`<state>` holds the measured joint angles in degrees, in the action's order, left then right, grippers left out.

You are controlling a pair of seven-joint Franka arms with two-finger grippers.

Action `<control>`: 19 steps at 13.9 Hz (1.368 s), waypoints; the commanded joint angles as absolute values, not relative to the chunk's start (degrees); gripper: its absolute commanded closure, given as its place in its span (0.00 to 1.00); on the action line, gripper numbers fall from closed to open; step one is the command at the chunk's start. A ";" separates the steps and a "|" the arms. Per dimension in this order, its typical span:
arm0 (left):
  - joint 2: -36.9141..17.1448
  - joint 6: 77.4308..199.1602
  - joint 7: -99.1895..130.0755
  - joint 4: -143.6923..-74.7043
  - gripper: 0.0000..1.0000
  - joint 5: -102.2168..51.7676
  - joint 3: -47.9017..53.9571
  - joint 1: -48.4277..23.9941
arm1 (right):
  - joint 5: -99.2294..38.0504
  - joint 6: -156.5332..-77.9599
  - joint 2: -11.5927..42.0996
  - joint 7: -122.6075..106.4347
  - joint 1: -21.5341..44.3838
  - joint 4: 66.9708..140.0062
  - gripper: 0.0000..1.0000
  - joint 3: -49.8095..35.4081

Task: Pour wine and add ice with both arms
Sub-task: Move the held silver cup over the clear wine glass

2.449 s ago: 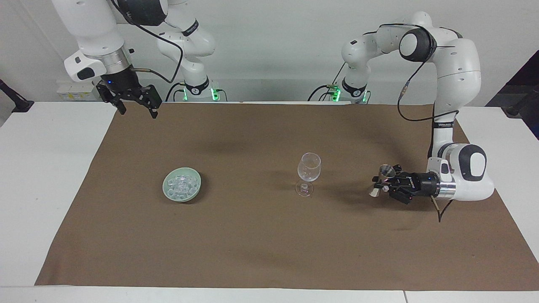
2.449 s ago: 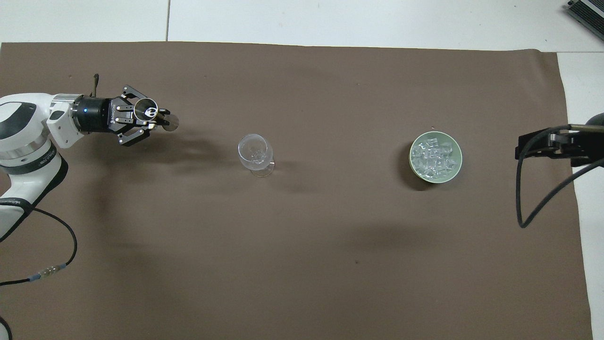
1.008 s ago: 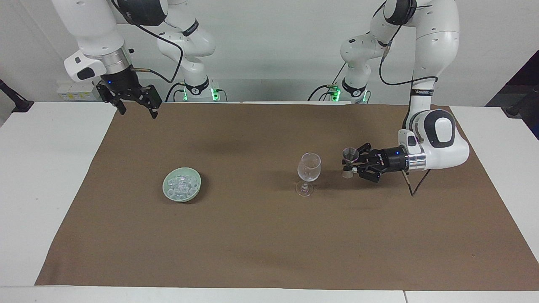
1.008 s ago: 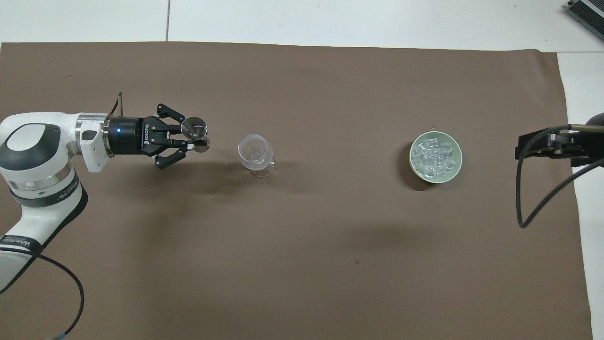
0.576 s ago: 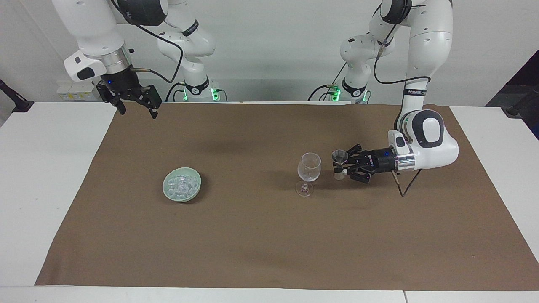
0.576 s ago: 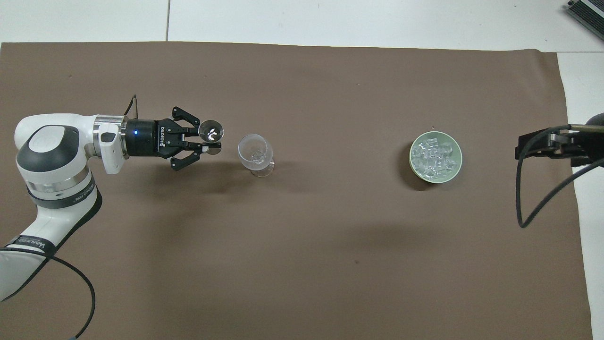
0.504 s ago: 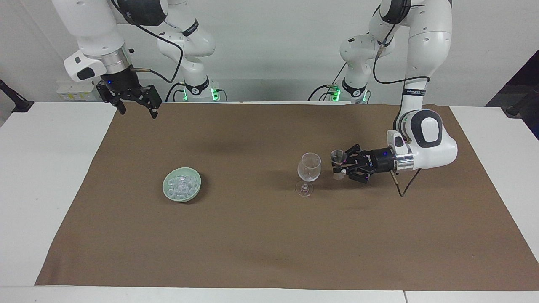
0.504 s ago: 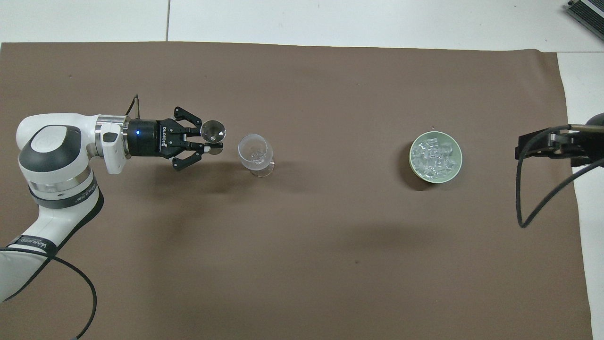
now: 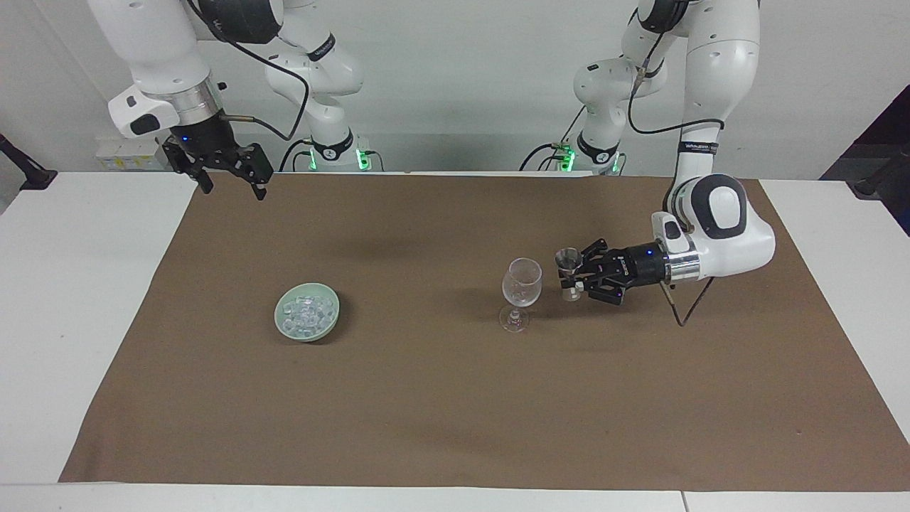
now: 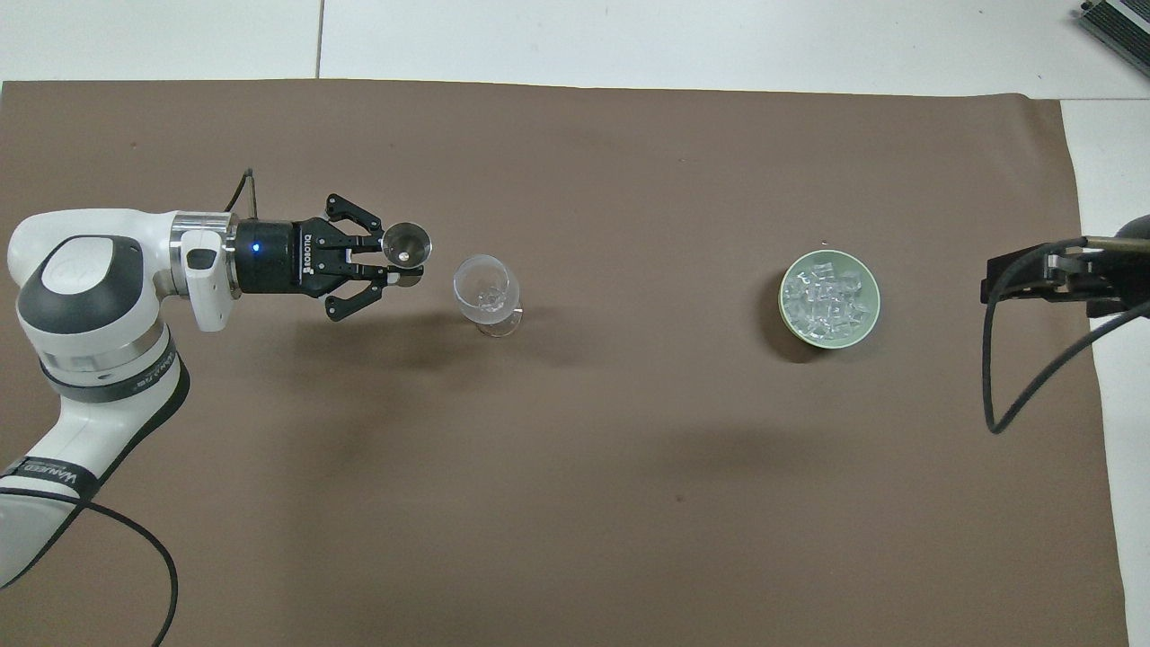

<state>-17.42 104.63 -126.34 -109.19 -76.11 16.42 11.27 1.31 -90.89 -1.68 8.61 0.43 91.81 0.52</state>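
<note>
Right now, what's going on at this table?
The left gripper is shut on a small metal jigger, held upright in the air beside the empty stemmed glass, not yet tipped. The right gripper waits, open, over the brown mat's corner at its own end. The ice sits untouched in the pale green bowl.

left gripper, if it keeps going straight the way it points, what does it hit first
Probably the stemmed glass: the left gripper, shut on a small metal jigger, points sideways at its bowl, level with it in the facing view.
</note>
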 commanded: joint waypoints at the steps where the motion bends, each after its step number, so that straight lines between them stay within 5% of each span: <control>1: -15.55 105.56 -126.30 -110.92 1.00 -75.32 15.12 10.19 | 0.44 -91.49 -1.67 7.91 0.09 92.02 0.00 0.53; 19: -8.79 114.17 -120.59 -113.82 1.00 -67.86 15.03 6.86 | 0.44 -91.49 -1.67 7.91 0.09 92.02 0.00 0.53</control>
